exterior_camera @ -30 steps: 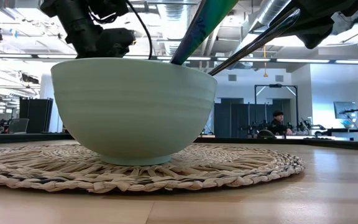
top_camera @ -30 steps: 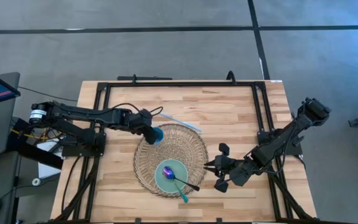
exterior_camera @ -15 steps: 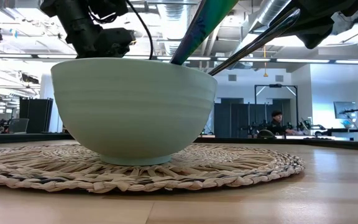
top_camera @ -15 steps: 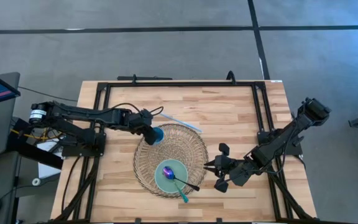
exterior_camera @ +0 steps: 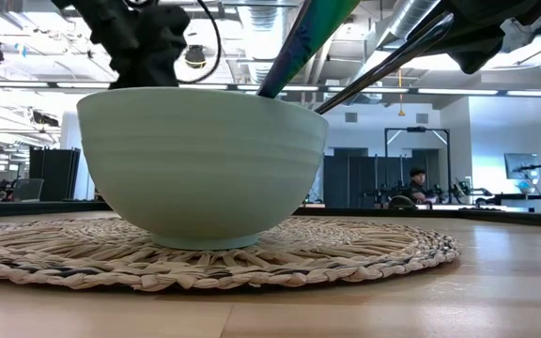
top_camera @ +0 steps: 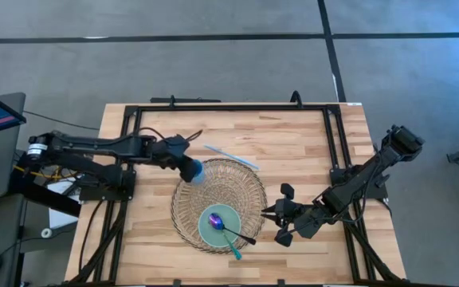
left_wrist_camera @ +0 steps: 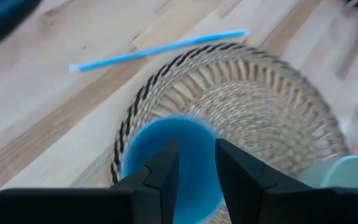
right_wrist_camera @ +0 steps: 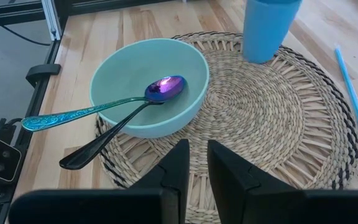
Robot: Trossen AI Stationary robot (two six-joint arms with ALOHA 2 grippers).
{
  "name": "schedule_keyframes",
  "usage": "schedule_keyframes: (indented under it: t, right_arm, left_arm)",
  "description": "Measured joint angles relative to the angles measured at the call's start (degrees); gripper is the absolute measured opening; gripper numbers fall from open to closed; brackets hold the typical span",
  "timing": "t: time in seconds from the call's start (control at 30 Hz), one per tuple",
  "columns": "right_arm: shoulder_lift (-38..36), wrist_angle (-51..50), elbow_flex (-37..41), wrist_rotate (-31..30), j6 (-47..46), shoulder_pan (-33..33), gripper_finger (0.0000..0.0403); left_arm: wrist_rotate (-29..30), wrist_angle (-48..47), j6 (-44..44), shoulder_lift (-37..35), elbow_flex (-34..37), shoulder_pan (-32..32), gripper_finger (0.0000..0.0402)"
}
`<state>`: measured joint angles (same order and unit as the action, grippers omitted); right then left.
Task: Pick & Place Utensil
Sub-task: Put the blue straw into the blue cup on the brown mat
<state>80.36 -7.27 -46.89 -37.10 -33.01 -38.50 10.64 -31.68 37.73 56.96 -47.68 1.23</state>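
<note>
A blue cup (top_camera: 195, 171) stands at the far-left edge of a round woven mat (top_camera: 245, 187). My left gripper (top_camera: 188, 163) is over the cup, pointing down, and partly open. A pale green bowl (top_camera: 206, 229) sits on the near part of the mat. A teal-handled spoon (right_wrist_camera: 67, 115) and a dark spoon (right_wrist_camera: 98, 146) lie in it, their handles leaning out over its rim. A light blue straw (top_camera: 231, 156) lies flat on the table beyond the mat. My right gripper (top_camera: 268, 212) waits partly open to the right of the bowl. My left gripper holds nothing. I cannot tell whether either finger reaches inside the cup. The cup (right_wrist_camera: 269, 28) is upright at the mat.
The table has black rails along its left, right and far edges (top_camera: 229, 108). Bare wood shows to the left of the mat (top_camera: 146, 215) and far of the straw. In the low view the bowl (exterior_camera: 200, 160) fills the foreground, and a person sits far off in the room (exterior_camera: 419, 186).
My left gripper has risen a little, and the blue cup has stayed in place at the mat's edge. The left arm has straightened somewhat. The right arm, bowl and spoons have kept still.
</note>
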Motion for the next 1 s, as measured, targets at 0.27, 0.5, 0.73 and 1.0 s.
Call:
schedule_keyframes:
  t: [0.27,0.5,0.73,1.0]
  right_arm:
    - [0.0,0.0,0.0,0.0,0.0,0.0,0.0052]
    - [0.0,0.0,0.0,-0.1,0.0,0.0,0.0052]
    - [0.0,0.2,0.0,-0.4,0.2,1.6,0.0052]
    - [0.0,-0.9,0.0,0.1,1.3,9.8,0.0052]
  left_arm:
    - [0.5,0.1,0.0,-4.1,0.0,0.0,0.0104]
    - [0.5,0.1,0.0,-3.8,0.0,0.0,0.0104]
    - [0.5,1.1,-1.0,-3.9,0.0,0.0,0.0104]
    - [0.4,1.8,-3.4,-3.9,0.0,0.0,0.0104]
